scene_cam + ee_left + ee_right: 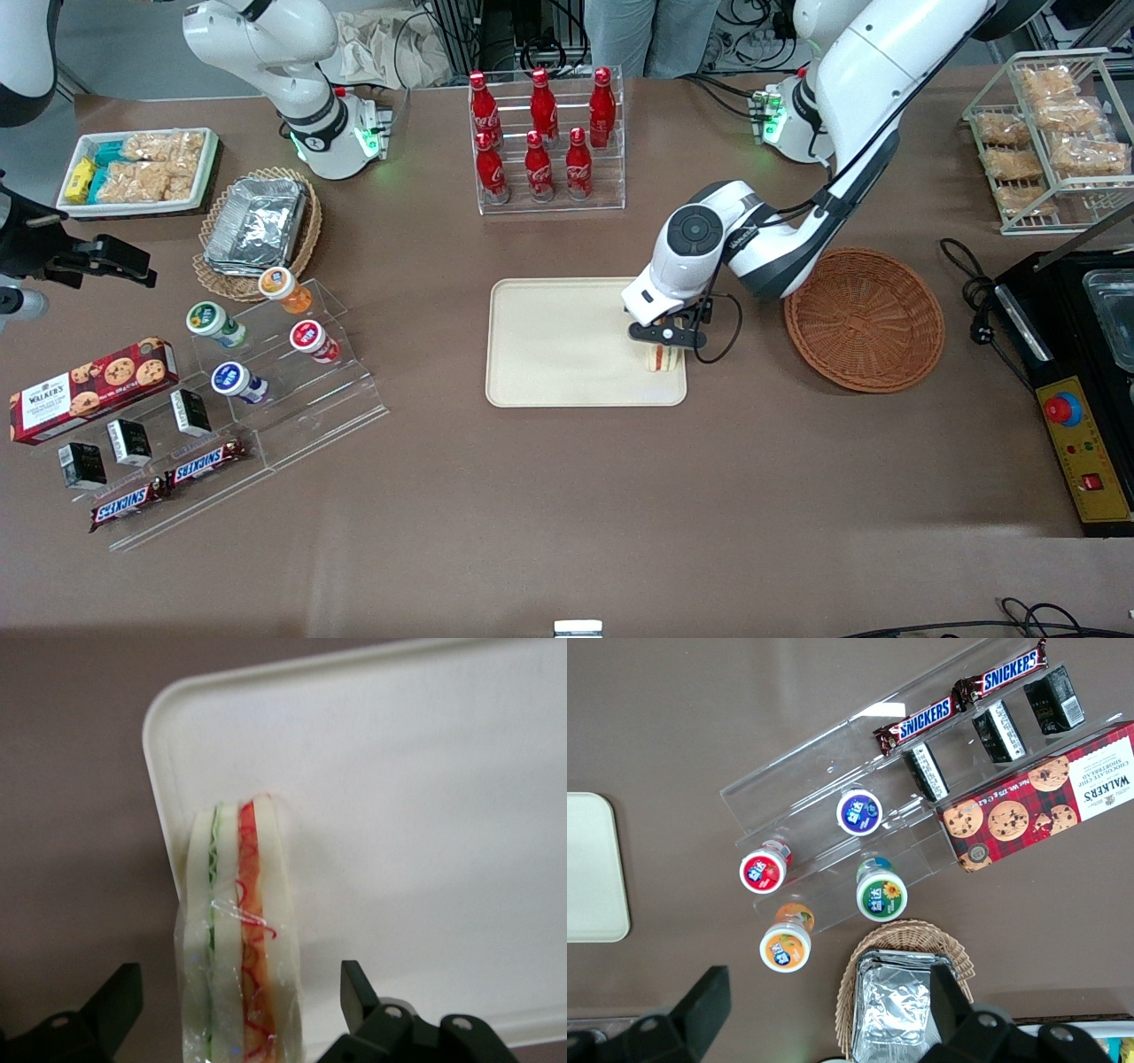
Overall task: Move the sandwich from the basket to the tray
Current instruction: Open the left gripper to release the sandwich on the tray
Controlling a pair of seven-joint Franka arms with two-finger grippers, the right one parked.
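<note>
Hovering over the tray [549, 341], near its edge toward the empty basket [864, 317], my gripper [239, 1001] stands with jaws apart, clear of the sandwich [237, 939] standing on the tray. It looks light, soft and film-wrapped, slippery; hold gently across the bread faces.

A brown table [549, 505] carries the cream tray [549, 354] near its middle, with the empty reddish basket [864, 319] beside it toward the working arm's end. The gripper [666, 347] hangs over the tray's corner, fingers spread. A bottle rack [547, 142] stands farther from the camera
</note>
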